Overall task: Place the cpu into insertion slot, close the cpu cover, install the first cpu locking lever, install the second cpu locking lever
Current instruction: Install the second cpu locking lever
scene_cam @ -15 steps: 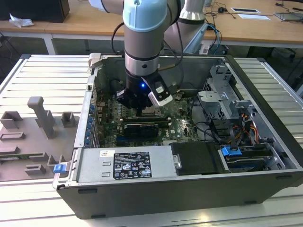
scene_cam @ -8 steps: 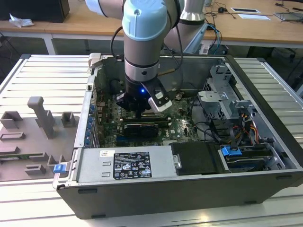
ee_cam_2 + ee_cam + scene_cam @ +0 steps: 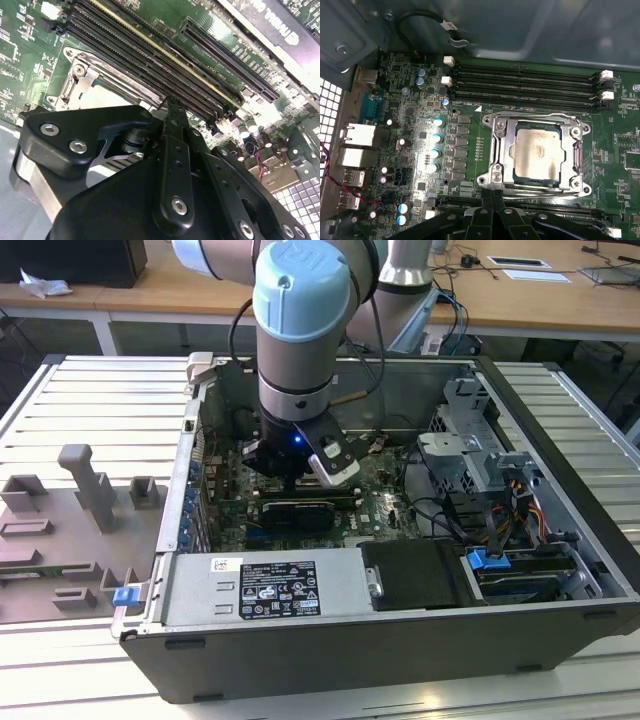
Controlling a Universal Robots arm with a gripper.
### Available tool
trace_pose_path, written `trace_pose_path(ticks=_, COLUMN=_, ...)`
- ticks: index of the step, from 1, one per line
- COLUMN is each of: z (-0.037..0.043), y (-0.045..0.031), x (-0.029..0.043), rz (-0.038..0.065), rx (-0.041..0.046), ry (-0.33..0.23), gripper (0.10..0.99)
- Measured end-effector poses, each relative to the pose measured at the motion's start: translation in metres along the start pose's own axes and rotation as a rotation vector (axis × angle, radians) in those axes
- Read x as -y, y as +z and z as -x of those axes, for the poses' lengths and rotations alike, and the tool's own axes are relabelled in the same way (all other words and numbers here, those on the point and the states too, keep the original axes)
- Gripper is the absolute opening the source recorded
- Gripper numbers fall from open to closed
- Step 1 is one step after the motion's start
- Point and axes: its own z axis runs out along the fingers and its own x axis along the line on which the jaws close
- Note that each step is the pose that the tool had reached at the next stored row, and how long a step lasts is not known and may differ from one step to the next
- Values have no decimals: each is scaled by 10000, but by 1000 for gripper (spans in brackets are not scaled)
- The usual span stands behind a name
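In the first wrist view the cpu (image 3: pixel 539 150), a silvery square chip, lies flat in the insertion slot (image 3: pixel 489 120) on the green board. The cpu cover (image 3: pixel 504 149), a silvery metal frame, lies down around the chip. A thin metal lever (image 3: pixel 540 187) runs along the socket edge nearest my fingers. My gripper (image 3: pixel 493 194) hovers just off that edge, shut with nothing between the fingers. The second wrist view has the gripper (image 3: pixel 172 102) tip above the memory slots, with part of the socket frame (image 3: pixel 86 80) beside it. The exterior view has the gripper (image 3: pixel 298 480) low inside the computer case.
Long black memory slots (image 3: pixel 525 85) run beside the socket. A row of capacitors (image 3: pixel 437 137) stands on its other side. In the exterior view a black card (image 3: pixel 295 512), the power supply (image 3: pixel 265 585) and a drive cage (image 3: pixel 470 455) surround the arm. A grey parts fixture (image 3: pixel 70 510) lies at the exterior view's left.
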Motion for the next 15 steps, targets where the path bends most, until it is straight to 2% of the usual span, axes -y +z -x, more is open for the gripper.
trace_pose_path(ticks=4, z=-31, y=18, x=1, rz=99, rx=12, ry=0, gripper=106)
trace_pose_path(ticks=15, z=-36, y=64, x=1, rz=144, rx=14, ry=-1, gripper=106)
